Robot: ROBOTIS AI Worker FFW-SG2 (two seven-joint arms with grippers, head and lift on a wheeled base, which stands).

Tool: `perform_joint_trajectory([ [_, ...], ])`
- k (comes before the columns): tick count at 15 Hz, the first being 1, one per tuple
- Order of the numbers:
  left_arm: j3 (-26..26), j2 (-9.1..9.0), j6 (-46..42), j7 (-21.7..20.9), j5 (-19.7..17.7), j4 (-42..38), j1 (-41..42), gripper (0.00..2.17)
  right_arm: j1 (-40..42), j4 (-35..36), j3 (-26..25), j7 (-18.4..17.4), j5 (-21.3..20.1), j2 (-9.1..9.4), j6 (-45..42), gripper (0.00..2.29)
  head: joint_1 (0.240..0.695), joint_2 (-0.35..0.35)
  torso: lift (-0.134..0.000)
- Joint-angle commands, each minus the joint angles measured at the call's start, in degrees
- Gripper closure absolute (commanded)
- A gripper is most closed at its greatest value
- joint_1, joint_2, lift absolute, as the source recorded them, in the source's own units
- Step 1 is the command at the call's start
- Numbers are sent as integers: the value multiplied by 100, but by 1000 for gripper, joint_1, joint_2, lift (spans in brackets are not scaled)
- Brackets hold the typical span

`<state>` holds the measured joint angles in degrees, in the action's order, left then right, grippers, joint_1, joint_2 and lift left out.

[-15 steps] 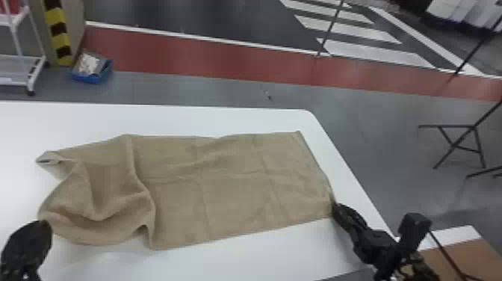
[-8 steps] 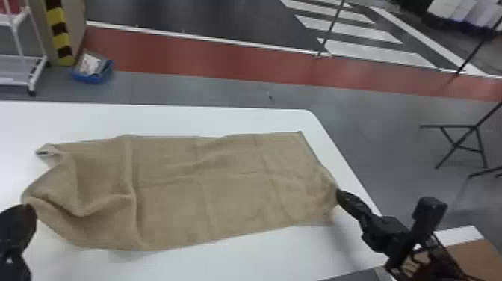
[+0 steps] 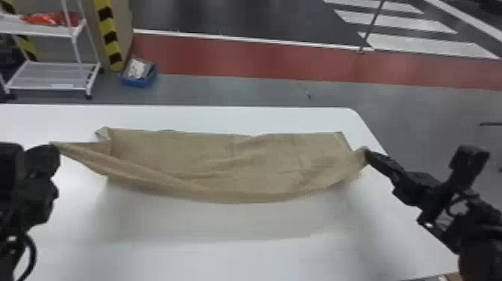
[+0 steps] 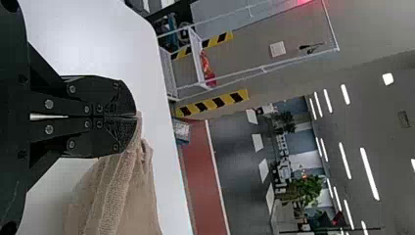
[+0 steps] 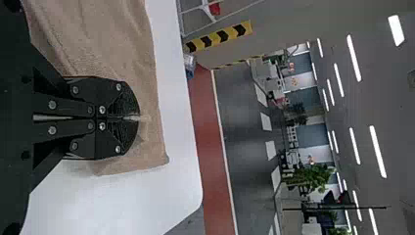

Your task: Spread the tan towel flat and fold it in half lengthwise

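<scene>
And here we are at the desk (image 3: 224, 258), both arms in play! The left tool (image 3: 55, 146) is clenched on one near corner of the tan towel (image 3: 261, 160), and the right tool (image 3: 366, 154) has the other near corner pinched tight. Between the two, the towel's near edge hangs in a long, shallow sag, its middle dipping nearer the robot than either tool, with a soft shadow on the white desktop below.

Look past the tools: the far part of the cloth lies on the desk, its far edge running roughly straight. Just beyond the left tool and a touch to its right, the far left corner is curled up, a paler patch showing. The far right corner sits beyond the right tool and slightly to its left, lying flat.

Over to the left wrist view, and the left tool (image 4: 135, 116) has its two black fingers pressed together, towel at the very tips, ridged folds trailing away from them. In the right wrist view, the right tool (image 5: 133, 118) shows a small pinch of cloth between its fingertips, more towel spread beyond them on the desk.
</scene>
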<state>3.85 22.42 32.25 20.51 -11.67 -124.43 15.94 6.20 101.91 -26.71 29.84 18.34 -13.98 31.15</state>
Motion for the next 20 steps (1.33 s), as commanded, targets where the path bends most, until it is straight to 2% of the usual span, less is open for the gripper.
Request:
perform_joint_trajectory([
  [1, -112, -19, 23, -91, -231, 921, -1119, 1416, -1129, -1085, 413, -40, -156, -79, -130, 1328, 695, -135, -128],
  [2, -112, -19, 23, -126, -336, 1255, -1497, 1413, -1551, -1490, 544, -40, -217, -79, -254, 1328, 695, -113, -128],
  [4, -112, -142, -100, -372, -442, 2055, -2332, 1413, -2492, -2483, 843, -128, -525, -79, -851, 1328, 694, -77, -128],
  [5, -104, -212, -346, -495, -451, 2362, -2631, 1413, -2834, -2825, 914, -137, -542, -96, -1045, 1328, 666, -64, -128],
  [6, -104, -291, -381, -636, -468, 2626, -2965, 1413, -3177, -3133, 984, -163, -560, -123, -1238, 1328, 608, -49, -128],
  [8, -121, -318, -381, -698, -521, 2784, -3334, 1413, -3661, -3476, 1019, -189, -586, -123, -1519, 1328, 554, -48, -128],
  [9, -156, -309, -346, -689, -521, 2731, -3396, 1413, -3775, -3502, 1072, -181, -560, -158, -1519, 1328, 530, -48, -128],
  [11, -297, -256, 216, -645, -521, 1958, -2991, 1413, -3432, -3036, 1124, -128, -340, -325, -1308, 1328, 482, -45, -128],
  [12, -429, -247, 761, -566, -380, 1264, -2482, 1413, -2914, -2491, 1133, -128, -6, -597, -992, 1328, 460, -43, -128],
  [13, -578, -238, 1552, -495, -143, 657, -1972, 1413, -2448, -2096, 1072, -128, 205, -870, -869, 1328, 466, -45, -128],
  [14, -701, -265, 2343, -487, 112, 86, -1409, 1413, -1850, -1727, 905, -137, 345, -905, -869, 1328, 487, -49, -128],
  [15, -859, -309, 2818, -487, 279, -415, -829, 1416, -1270, -1402, 597, -137, 477, -896, -886, 1328, 515, -53, -128],
  [17, -1114, -537, 3591, -451, 235, -1092, 6, 1416, -373, -901, 184, -66, 670, -843, -974, 1328, 612, -61, -128],
  [18, -1176, -643, 3697, -443, 244, -1312, 305, 1416, -110, -760, 52, -14, 767, -835, -1009, 1328, 695, -74, -128],
  [20, -1185, -845, 3890, -425, 235, -1663, 656, 1416, 338, -505, -141, 92, 864, -782, -974, 1328, 695, -90, -128],
])
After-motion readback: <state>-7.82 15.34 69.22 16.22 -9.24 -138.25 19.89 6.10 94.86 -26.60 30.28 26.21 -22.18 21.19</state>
